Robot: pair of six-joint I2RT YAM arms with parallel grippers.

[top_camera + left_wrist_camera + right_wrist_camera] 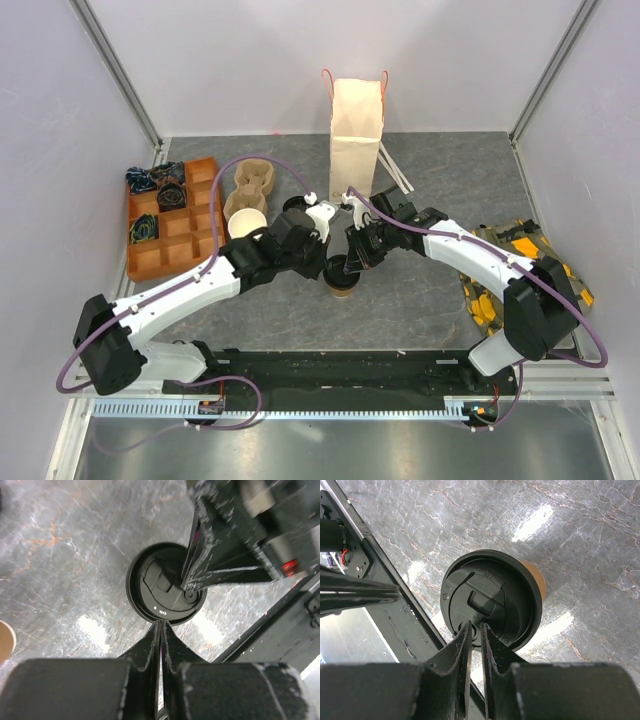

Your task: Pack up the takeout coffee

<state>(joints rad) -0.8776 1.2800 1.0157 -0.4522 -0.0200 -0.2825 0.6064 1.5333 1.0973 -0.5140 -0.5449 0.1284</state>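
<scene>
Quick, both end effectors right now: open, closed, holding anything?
Left end effector: closed, holding nothing.
Right end effector: nearly closed, tips on the takeout coffee; grip unclear.

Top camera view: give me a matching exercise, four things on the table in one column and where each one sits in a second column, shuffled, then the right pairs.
Things
1. takeout coffee
2. paper bag
3. orange tray
4. yellow and black bundle

Places
A. far edge, standing upright
B. right side of the table
C. centre of the table
D. left side of the table

Pairs: 1-C, 2-A, 3-D, 4-B
</scene>
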